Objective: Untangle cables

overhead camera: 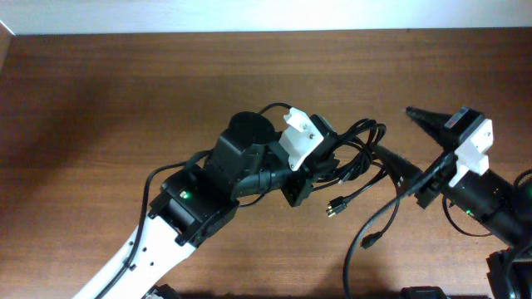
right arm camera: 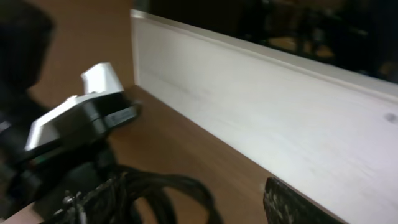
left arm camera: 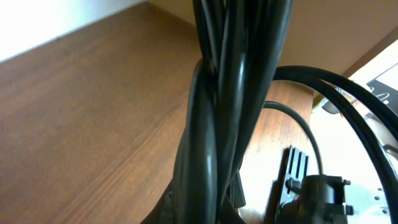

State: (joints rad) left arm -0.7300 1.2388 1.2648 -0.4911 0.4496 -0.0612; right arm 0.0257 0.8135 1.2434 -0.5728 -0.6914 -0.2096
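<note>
- Brown wooden bench (overhead camera: 108, 100) below a white wall (overhead camera: 249, 12): black cables (overhead camera: 363, 143) bunched at centre, one plug (overhead camera: 335, 207) trailing loose.
- Left tool (overhead camera: 320, 166) clamps the cables; right tool (overhead camera: 406, 139) gapes wide just beside them.
- Step judged: pulling strands apart. Next, the right tool must close on a single strand.

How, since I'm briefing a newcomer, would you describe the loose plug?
On the wooden table, find the black cable bundle at the left hand. Just below it in the overhead view lies the plug, the only cable end showing brass-coloured prongs.

Overhead: top-down, far; wrist cams v. close, both on cables (left arm camera: 217, 112).
</note>
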